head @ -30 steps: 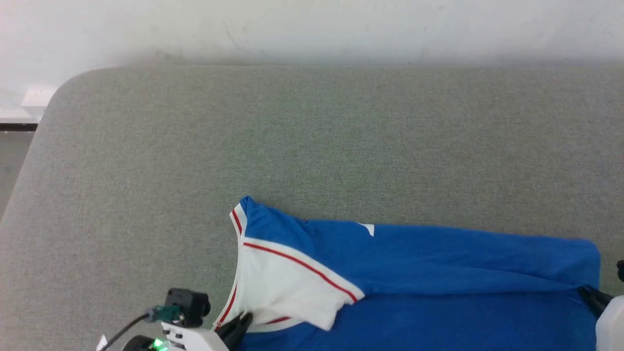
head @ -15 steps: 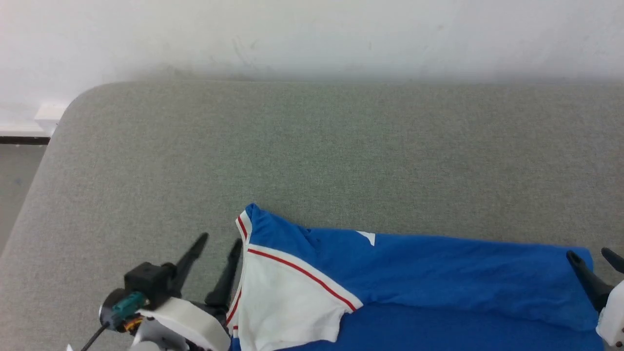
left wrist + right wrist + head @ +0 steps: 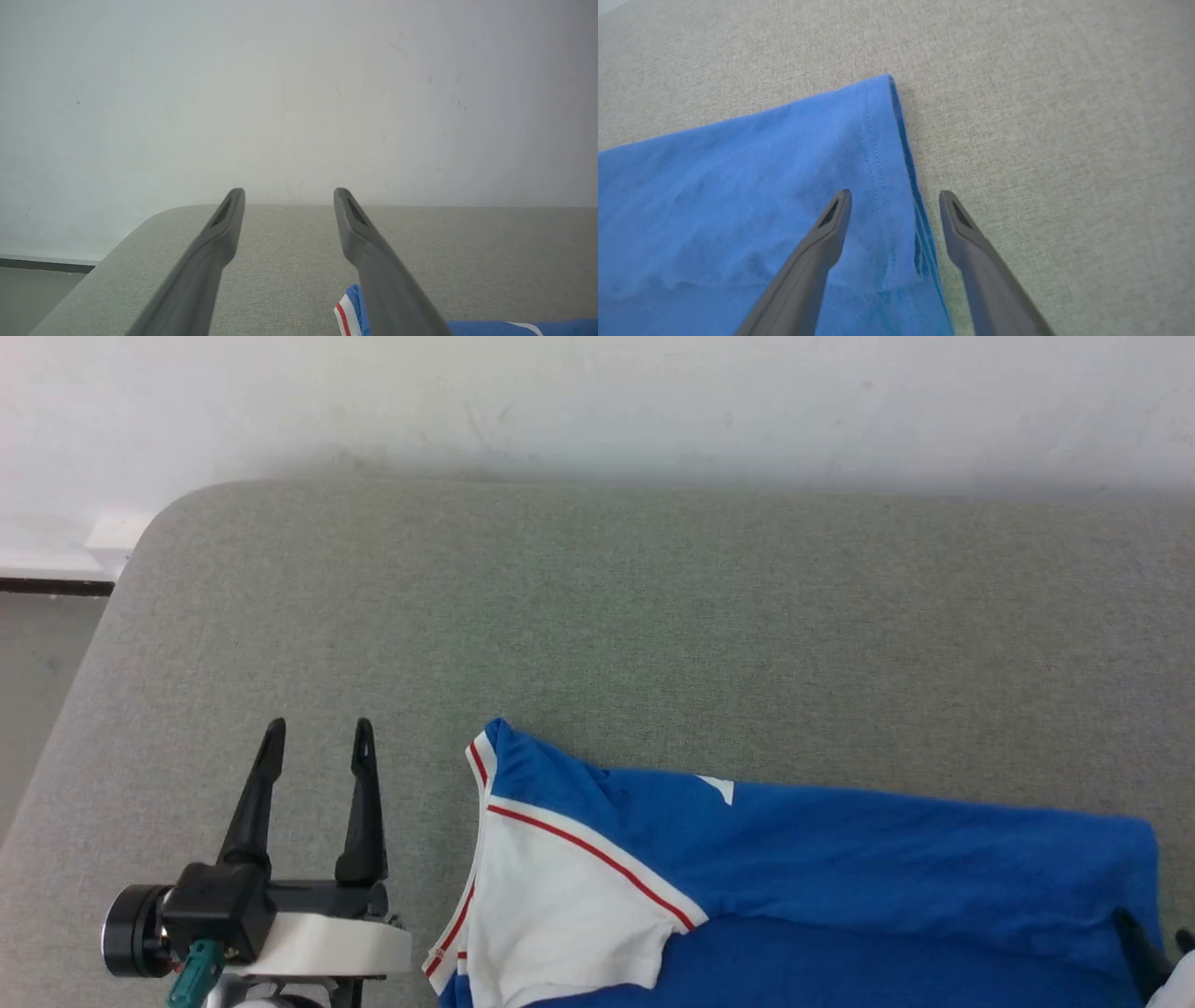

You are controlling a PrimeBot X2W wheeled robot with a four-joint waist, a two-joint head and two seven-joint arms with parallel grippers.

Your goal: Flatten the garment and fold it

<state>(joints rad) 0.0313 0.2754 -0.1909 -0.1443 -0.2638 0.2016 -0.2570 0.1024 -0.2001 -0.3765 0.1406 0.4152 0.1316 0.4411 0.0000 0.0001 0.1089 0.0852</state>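
Garment [image 3: 887, 868] lies free of both claws. The left claw [image 3: 318, 728] gapes wide and empty just left of the white, red-striped sleeve [image 3: 551, 905]. The right claw [image 3: 895, 193] is spread too, holding nothing, one finger over blue cloth and the other over bare desk [image 3: 597, 616], straddling the stitched hem. The shirt lies along the desk's near edge, folded over itself.

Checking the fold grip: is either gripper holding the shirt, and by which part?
Nothing is held. The left gripper stands open beside the garment; the right gripper is open above its hemmed edge.
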